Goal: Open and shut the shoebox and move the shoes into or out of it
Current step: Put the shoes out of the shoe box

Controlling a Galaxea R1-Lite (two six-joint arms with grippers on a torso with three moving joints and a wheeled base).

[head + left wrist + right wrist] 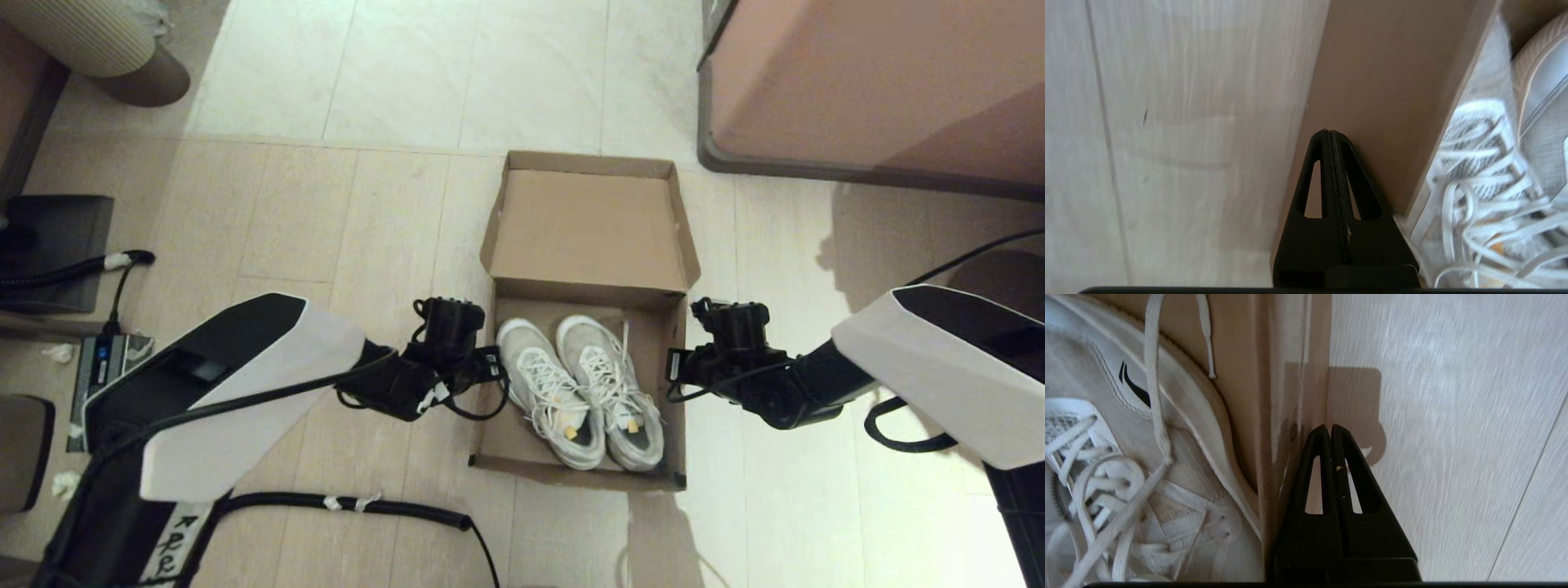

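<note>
Head view: high, looking steeply down at the floor, wide, shoebox [584, 318] central | Left wrist view: close behind left gripper [1329, 134], facing down the box's outer left wall | Right wrist view: close behind right gripper [1330, 428], outer right wall | Shared by all: box walls, shoes [580, 390]

I saw the brown cardboard shoebox [584, 327] standing on the floor, its hinged lid folded back open. Inside, the two white mesh shoes [581, 390] lay side by side, upright, laces loose.
</note>
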